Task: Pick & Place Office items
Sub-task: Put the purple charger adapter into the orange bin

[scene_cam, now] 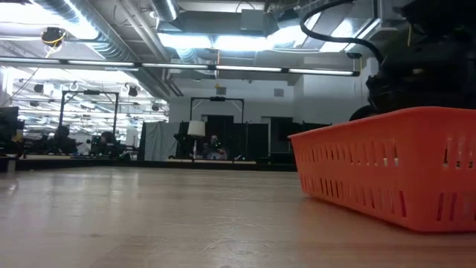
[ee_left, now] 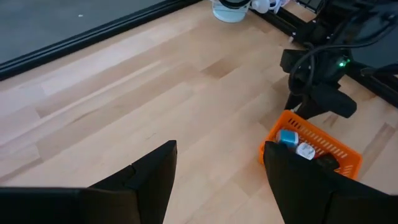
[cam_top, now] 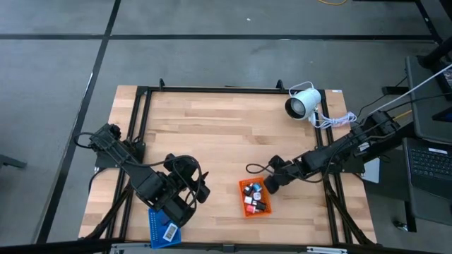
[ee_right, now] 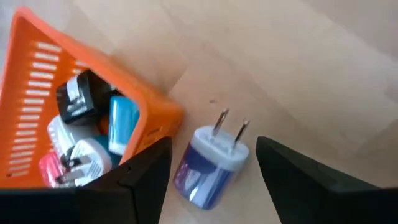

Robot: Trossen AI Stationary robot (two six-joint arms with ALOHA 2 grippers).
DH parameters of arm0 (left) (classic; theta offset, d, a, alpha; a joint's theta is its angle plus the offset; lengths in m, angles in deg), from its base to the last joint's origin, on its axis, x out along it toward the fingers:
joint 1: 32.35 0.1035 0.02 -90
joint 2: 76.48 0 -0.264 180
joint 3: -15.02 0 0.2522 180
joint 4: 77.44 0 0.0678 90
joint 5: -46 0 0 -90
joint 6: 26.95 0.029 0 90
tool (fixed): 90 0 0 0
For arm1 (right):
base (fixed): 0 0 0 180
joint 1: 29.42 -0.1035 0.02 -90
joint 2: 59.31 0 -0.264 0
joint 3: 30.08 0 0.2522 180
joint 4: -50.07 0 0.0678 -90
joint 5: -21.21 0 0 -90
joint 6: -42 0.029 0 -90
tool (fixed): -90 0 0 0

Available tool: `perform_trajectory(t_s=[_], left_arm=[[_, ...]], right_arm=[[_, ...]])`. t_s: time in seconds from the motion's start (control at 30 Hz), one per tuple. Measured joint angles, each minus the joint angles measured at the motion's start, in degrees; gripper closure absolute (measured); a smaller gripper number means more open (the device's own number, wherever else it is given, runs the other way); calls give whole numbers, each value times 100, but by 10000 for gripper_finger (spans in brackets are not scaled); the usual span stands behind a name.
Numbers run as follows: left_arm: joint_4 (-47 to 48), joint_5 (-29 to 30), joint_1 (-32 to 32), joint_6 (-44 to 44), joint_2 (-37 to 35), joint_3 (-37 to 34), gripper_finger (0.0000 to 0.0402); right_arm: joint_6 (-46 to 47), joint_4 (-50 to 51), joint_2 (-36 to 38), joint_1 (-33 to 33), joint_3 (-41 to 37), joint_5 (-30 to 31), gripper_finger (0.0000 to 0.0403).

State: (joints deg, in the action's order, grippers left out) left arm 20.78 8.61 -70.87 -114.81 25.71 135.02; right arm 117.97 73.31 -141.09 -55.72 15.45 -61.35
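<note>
While a purple-blue plug adapter (ee_right: 208,167) lies on the wood between the right gripper's (ee_right: 211,180) spread, empty fingers, the orange tray (ee_right: 74,68) sits just beside it, its corner close, holding black, light-blue, white and red pieces. Left gripper (ee_left: 217,180) hangs open, well apart, over bare wood.

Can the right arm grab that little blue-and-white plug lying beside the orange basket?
Probably yes. The small blue-and-white plug adapter lies on bare wood just outside the orange plastic basket, right between the open right pincer fingers, with nothing over it. The basket corner sits close, though.
</note>
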Motion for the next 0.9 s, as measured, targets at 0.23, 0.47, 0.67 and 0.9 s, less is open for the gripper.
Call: perform_trajectory(t_s=[0.23, 0.47, 0.67, 0.9], left_arm=[[33, 7, 0, 13, -2, 0, 167], [50, 11, 0, 55, 0, 0, 167], [51, 9, 0, 55, -1, 0, 167], [63, 39, 0, 55, -1, 0, 167]], right_arm=[[246, 318, -17, -52, 0, -103, 162], [301, 479, -28, 6, 12, -85, 162], [279, 678, -33, 11, 17, 11, 193], [264, 681, -28, 11, 17, 53, 275]])
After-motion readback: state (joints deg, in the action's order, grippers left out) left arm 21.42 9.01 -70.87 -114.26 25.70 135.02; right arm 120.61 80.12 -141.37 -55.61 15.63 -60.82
